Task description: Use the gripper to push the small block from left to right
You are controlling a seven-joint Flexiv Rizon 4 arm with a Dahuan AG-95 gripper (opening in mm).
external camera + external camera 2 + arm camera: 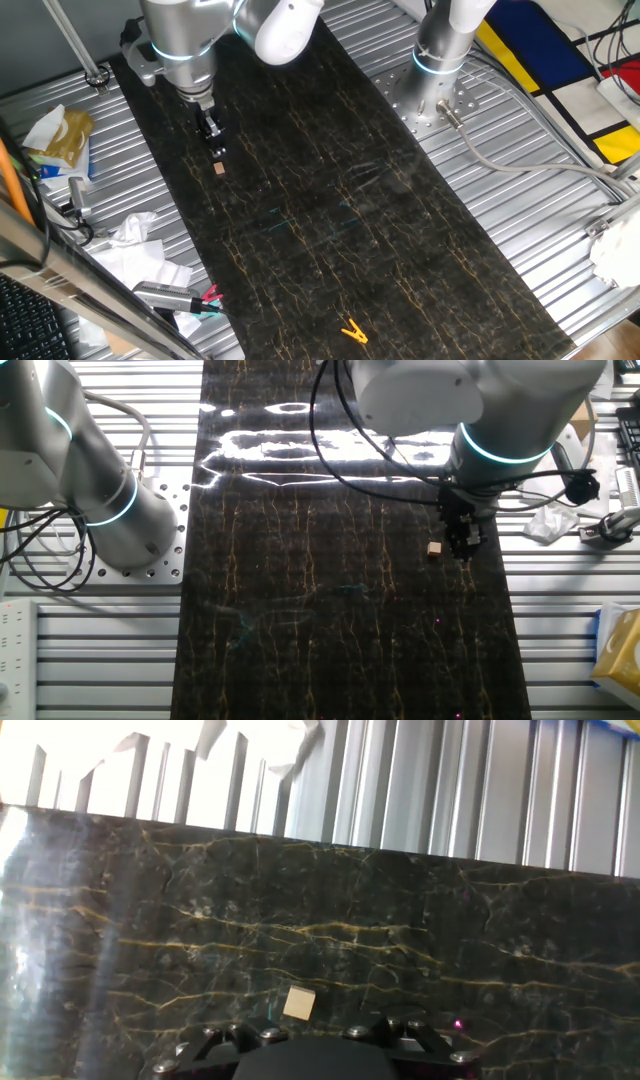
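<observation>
The gripper (217, 150) stands low beside the small block (219, 169), jaws apparently closed and empty, for pushing.

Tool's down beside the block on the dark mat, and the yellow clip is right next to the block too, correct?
Not the clip. The tool is beside the block on the mat, but the clip lies far off at the mat's other end, as one fixed view shows.

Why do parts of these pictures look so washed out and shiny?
In the other fixed view, overhead light glares white off the glossy dark marble mat; in the hand view, the top left corner is overexposed, yet the tiny light-brown wooden cube stays sharp; one fixed view is evenly lit.
</observation>
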